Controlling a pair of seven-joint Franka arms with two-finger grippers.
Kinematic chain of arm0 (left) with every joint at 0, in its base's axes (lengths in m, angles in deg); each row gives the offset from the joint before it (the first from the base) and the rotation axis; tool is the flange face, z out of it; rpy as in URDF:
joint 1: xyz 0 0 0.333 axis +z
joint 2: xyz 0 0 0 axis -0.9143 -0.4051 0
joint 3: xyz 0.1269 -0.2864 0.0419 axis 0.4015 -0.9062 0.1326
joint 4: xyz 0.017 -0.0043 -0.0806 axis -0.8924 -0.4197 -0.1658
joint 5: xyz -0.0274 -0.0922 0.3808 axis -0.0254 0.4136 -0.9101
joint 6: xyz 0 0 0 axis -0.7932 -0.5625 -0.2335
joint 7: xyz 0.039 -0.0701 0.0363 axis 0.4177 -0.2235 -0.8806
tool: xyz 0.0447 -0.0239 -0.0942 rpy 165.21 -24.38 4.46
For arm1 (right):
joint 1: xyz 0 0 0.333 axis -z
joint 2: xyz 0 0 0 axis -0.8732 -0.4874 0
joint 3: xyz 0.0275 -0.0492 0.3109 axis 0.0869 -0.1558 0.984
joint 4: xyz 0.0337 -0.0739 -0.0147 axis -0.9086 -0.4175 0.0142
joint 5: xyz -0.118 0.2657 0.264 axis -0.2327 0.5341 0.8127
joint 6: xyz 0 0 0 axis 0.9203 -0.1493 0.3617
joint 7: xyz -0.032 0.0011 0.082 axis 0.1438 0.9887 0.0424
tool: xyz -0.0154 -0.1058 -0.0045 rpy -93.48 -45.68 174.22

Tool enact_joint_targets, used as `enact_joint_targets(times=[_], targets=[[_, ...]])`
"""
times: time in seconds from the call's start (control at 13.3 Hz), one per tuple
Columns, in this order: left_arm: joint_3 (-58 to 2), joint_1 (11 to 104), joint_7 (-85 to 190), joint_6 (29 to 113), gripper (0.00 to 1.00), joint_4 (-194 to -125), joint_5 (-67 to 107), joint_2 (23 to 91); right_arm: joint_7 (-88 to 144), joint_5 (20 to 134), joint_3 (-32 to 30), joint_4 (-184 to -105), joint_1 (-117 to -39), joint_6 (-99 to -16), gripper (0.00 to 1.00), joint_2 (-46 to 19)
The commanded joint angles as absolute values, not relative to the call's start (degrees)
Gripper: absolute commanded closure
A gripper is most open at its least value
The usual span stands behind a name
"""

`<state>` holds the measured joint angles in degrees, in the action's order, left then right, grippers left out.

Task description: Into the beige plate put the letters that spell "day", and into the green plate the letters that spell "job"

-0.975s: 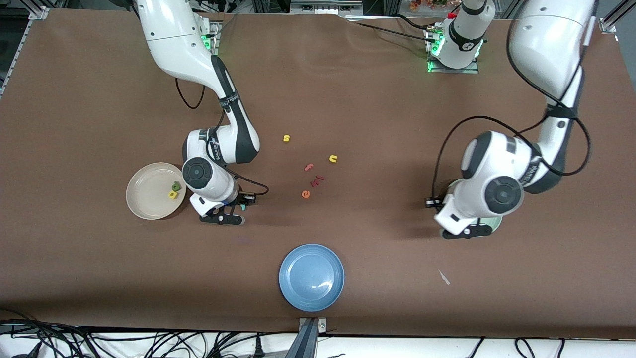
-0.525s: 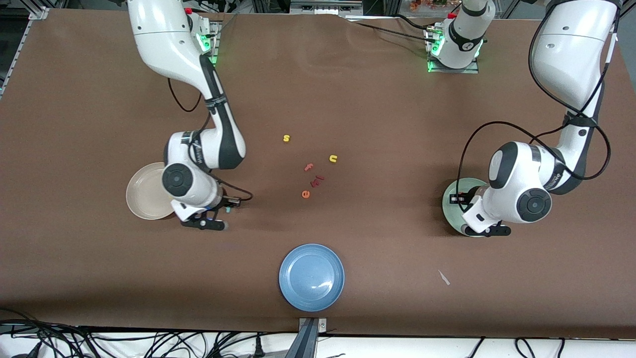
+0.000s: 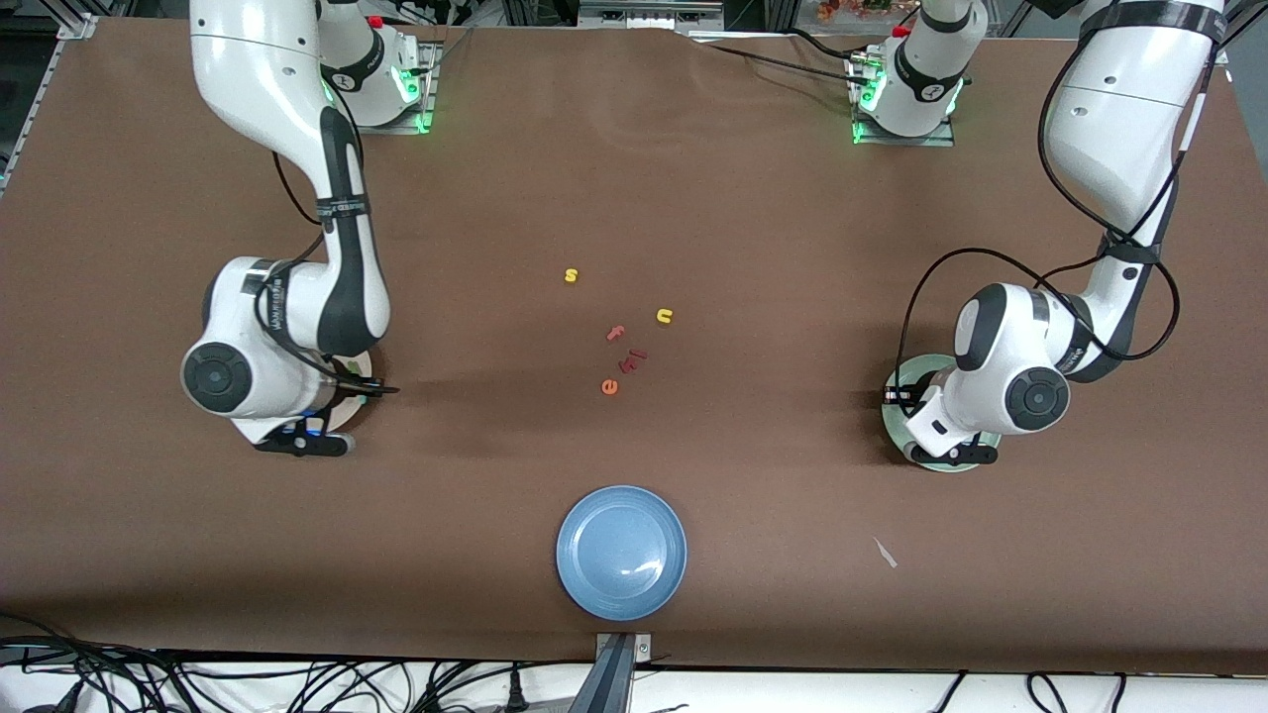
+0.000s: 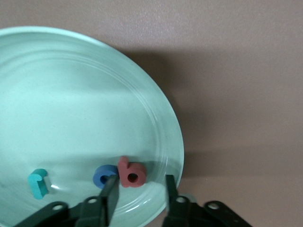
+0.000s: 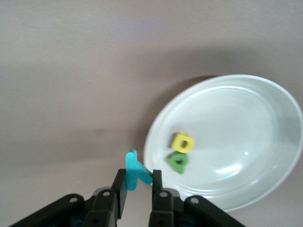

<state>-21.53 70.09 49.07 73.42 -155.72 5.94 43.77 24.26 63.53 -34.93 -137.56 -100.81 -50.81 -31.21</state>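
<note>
The right gripper (image 5: 138, 185) pinches the small teal foam letter y (image 5: 134, 174) at the rim of the round cream-beige plate (image 5: 265, 142); its long axis slants. The left gripper (image 4: 138, 187), fingers apart, holds nothing over the round mint-green plate (image 4: 71, 94). The wrist views show the letters lying in the plates.

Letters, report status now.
Right claw shut on teal y beside beige plate. Left claw open over green plate; j, o, b in. Nothing blocking.
</note>
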Motion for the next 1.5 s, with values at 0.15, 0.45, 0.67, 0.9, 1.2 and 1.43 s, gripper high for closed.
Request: enact_joint_targets(times=[0.15, 0.45, 0.67, 0.9, 1.2, 1.43], targets=[[-21.9, 70.7, 50.0, 72.4, 0.01, -154.5, 6.3, 50.0, 28.7, 63.9, -36.1, -138.9, -96.8, -51.0, 0.88, -31.8], [-22.0, 70.6, 50.0, 71.1, 0.01, -152.7, 6.3, 57.2, 29.6, 64.1, -36.0, -138.5, -96.4, -50.2, 0.00, -31.4], [-22.1, 70.2, 50.0, 63.8, 0.01, -145.6, 6.7, 58.9, 29.0, 64.3, -36.3, -137.8, -98.0, -48.3, 0.00, -30.2], [-22.0, 70.1, 50.0, 56.8, 0.00, -137.2, 6.7, 58.9, 28.4, 64.4, -36.3, -134.8, -98.3, -43.2, 0.00, -29.6], [-22.0, 70.6, 49.9, 56.3, 0.00, -133.0, 6.8, 58.9, 27.4, 64.0, -36.4, -129.9, -98.4, -37.1, 0.00, -29.6], [-21.8, 70.8, 50.0, 54.8, 0.00, -132.9, 6.2, 58.9, 27.2, 63.9, -37.0, -126.7, -100.5, -34.3, 0.00, -29.6]])
